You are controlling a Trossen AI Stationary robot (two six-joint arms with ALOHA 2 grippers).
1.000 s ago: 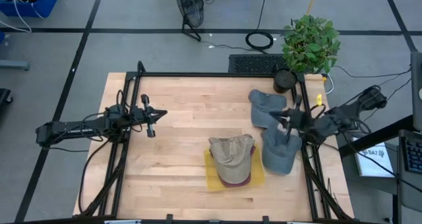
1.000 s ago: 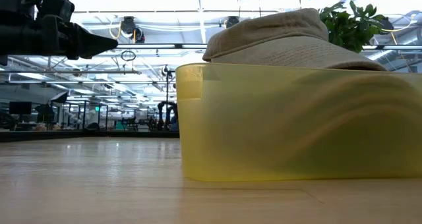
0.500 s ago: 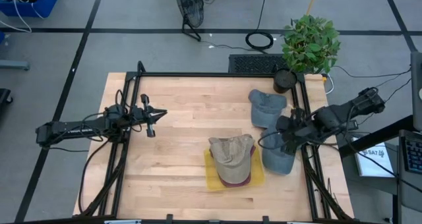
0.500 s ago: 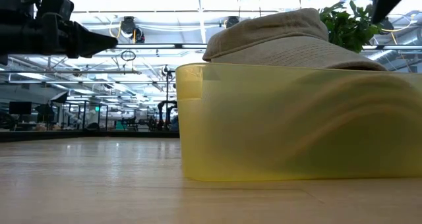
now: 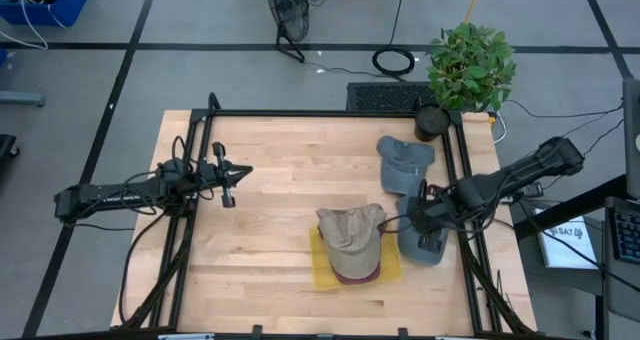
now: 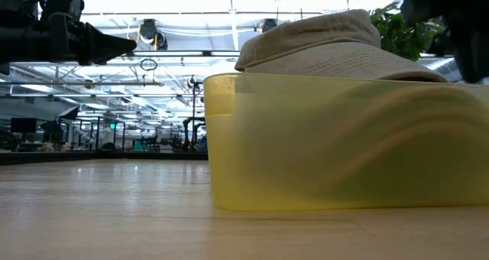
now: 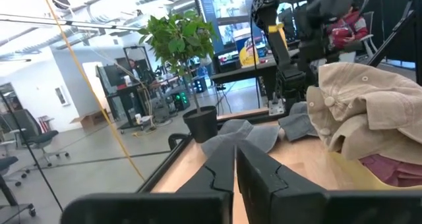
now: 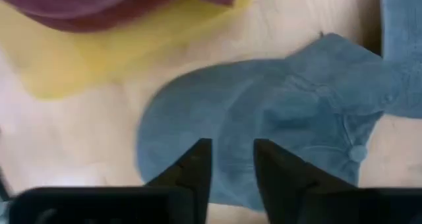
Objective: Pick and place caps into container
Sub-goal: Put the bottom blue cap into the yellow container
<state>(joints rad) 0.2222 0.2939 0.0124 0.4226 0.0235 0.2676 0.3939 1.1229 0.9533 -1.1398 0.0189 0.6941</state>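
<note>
Right gripper parted over grey-blue cap — low view hides cap.

The right hand reaches in from the right side, fingers a little apart. The left hand waits at the left, fingers together.

Beneath my fingers of matt black plastic lies a grey-blue cap of soft brushed cloth on the pale, smooth wooden table, beside the translucent, glossy yellow plastic tray holding a khaki cap of creased cotton.
</note>
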